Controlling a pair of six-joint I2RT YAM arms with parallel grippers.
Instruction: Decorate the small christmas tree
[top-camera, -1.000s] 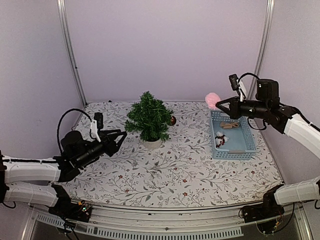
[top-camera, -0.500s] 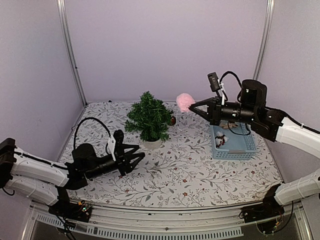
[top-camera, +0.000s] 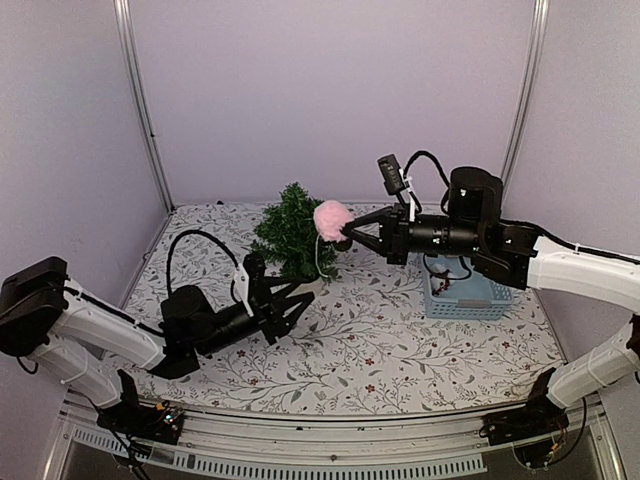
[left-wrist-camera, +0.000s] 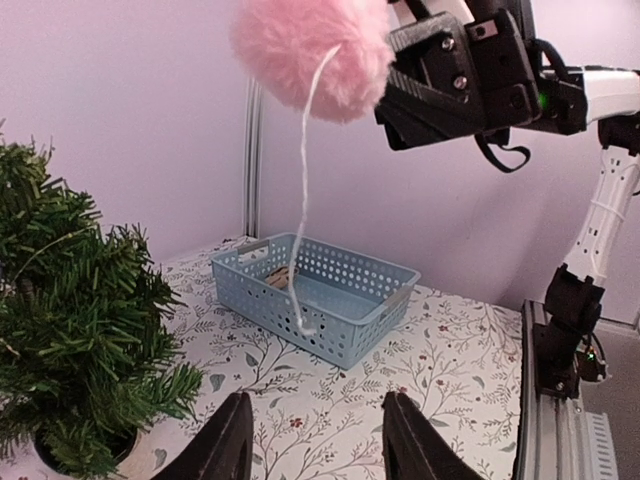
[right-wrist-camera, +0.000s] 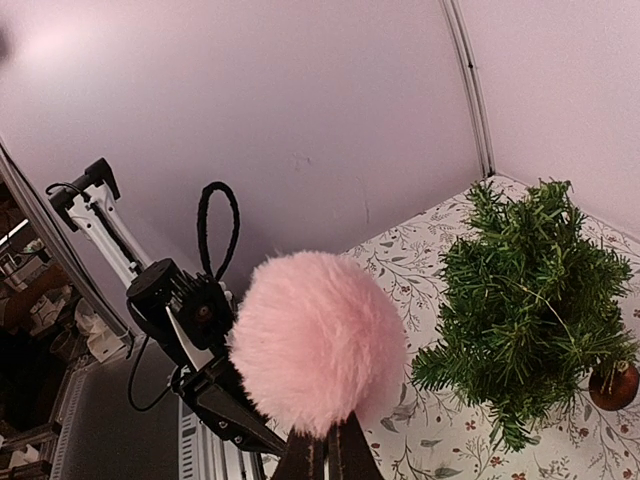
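Observation:
The small christmas tree (top-camera: 288, 232) stands in a white pot at the table's back middle; it also shows in the left wrist view (left-wrist-camera: 70, 330) and the right wrist view (right-wrist-camera: 530, 310). My right gripper (top-camera: 347, 232) is shut on a fluffy pink pompom (top-camera: 331, 220), held in the air just right of the tree, its white string (top-camera: 318, 258) hanging down. The pompom also shows in the left wrist view (left-wrist-camera: 310, 50) and the right wrist view (right-wrist-camera: 318, 343). My left gripper (top-camera: 305, 297) is open and empty, well above the table in front of the tree.
A light blue basket (top-camera: 470, 295) with other ornaments stands at the right, partly behind my right arm; it also shows in the left wrist view (left-wrist-camera: 320, 295). A brown bauble (right-wrist-camera: 612, 385) hangs at the tree's right side. Purple walls enclose the table.
My right gripper has carried the pink pompom leftward from above the basket to beside the tree. My left gripper has moved right and forward, to a spot in front of the tree.

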